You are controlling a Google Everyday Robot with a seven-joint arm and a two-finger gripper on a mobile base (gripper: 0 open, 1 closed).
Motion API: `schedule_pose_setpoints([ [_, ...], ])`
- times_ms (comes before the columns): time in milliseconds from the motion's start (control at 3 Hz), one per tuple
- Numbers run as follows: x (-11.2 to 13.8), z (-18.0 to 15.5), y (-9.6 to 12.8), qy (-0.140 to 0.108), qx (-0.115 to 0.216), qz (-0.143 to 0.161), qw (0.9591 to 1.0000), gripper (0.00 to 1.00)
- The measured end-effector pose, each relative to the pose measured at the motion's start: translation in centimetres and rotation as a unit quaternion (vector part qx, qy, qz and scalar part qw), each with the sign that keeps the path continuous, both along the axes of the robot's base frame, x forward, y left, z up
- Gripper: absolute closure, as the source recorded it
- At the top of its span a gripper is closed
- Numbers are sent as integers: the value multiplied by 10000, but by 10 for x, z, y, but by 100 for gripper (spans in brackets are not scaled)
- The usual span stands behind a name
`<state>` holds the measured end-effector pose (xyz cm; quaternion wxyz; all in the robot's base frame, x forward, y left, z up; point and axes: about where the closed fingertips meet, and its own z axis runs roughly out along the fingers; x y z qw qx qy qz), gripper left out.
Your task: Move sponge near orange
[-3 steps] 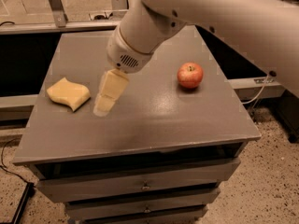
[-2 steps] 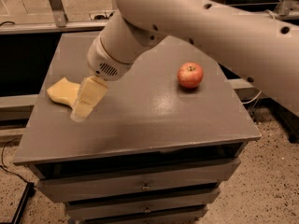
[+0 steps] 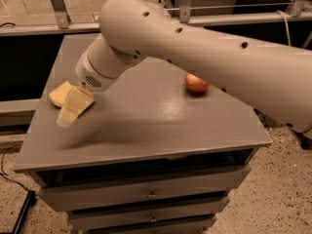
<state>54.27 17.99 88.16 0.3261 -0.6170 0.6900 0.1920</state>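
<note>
Pale yellow foam sponge [image 3: 58, 92], flat near the tabletop's [image 3: 146, 126] left edge, partly behind the gripper [image 3: 67, 117].

Dim warm light; soft shadow on table [image 3: 161, 116] below jaws, at sponge [image 3: 58, 92].

Grey flat-topped cabinet [image 3: 161, 130] in the middle of the view, its top matte with a faint sheen. Under the top, stacked grey drawers [image 3: 151, 193], each with a small metal pull at its centre. On the right rear part of the top, a round red apple [image 3: 196, 84], its upper edge covered. Behind the cabinet, a pale metal rail [image 3: 44, 29] running across. Below, speckled stone-like floor [image 3: 278, 194]. Gripper [image 3: 67, 116] low over the left side of the top.
</note>
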Motion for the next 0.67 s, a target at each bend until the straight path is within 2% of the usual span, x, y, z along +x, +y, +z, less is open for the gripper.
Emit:
schedule_pose_setpoints([
  [667, 17, -35, 27, 198, 102, -276, 9994, 0],
])
